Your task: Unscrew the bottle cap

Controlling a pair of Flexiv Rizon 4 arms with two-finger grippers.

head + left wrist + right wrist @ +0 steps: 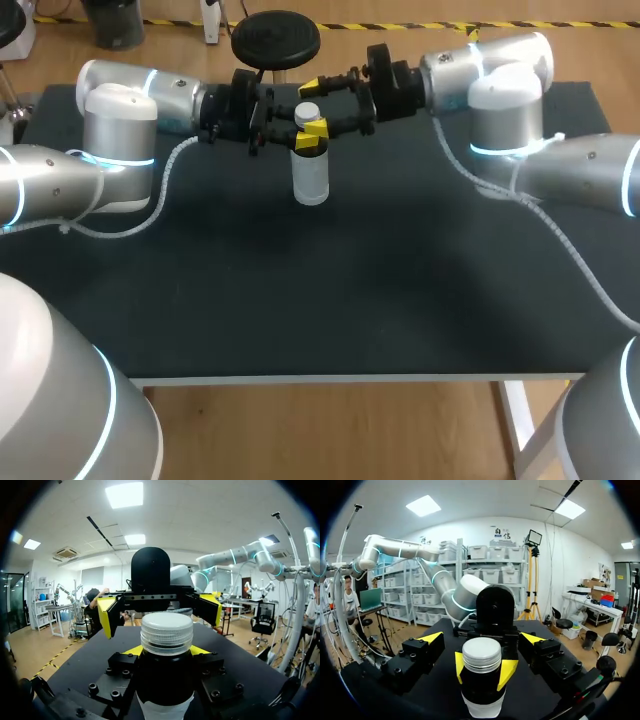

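- We work over a black tabletop (pixel 330 300) with a pale front edge. A white and black plastic bottle (pixel 311 182) stands upright on it toward the far side, and we place everything else from that bottle.
- A grey cable (pixel 168 178) hangs from our left arm (pixel 120 112) and lies on the surface left of the bottle. A second cable (pixel 565 245) trails down from our right arm (pixel 505 92), well to the right of the bottle.
- The bottle has a ribbed white cap (pixel 307 112), which sits screwed on at the top. The body looks opaque from above, and we cannot tell whether it holds anything.
- Our left gripper (pixel 166 651) comes in level from the left of the bottle. It is closed on the neck just under the cap, with a yellow tip pressed against each side.
- Our right gripper (pixel 482 639) comes in level from the right of the bottle, at cap height. Its fingers are spread wide, one yellow tip on either side of the cap, and neither touches it.
- The two grippers face each other across the bottle. The left one's tips sit lower than the right one's and inside their span.
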